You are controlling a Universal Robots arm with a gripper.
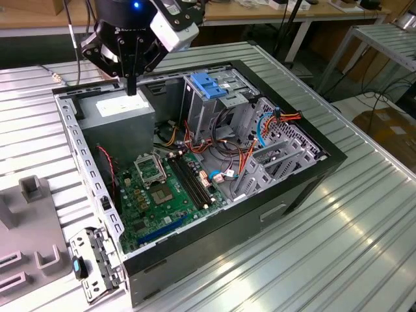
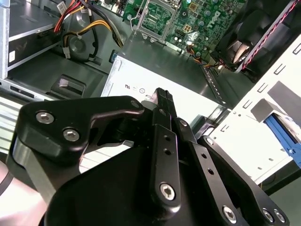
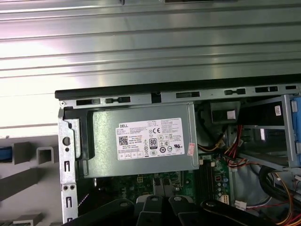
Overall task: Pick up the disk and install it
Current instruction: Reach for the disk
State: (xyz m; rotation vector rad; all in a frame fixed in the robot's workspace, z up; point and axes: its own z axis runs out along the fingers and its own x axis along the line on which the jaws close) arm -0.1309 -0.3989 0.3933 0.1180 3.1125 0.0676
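My gripper (image 1: 132, 86) hangs over the back corner of the open computer case (image 1: 305, 175), at the exterior view's left. Its fingers are pressed together with nothing between them. The tips (image 2: 162, 96) are just above the grey power supply box with a white sticker (image 3: 141, 141). I cannot make out the disk as a whole. A strip of blue plastic (image 2: 282, 134) shows outside the case wall beside a grey fixture, and I cannot tell whether it belongs to the disk. The drive cage with a blue latch (image 1: 209, 86) stands inside the case, apart from the gripper.
The case lies open on a ribbed metal table (image 1: 338, 247), with the green motherboard (image 1: 159, 192) and red, orange and blue cables (image 1: 260, 130) inside. A grey slotted fixture (image 1: 32, 195) sits outside the case at the exterior view's left. A perforated metal bracket (image 1: 97, 260) lies near the front corner.
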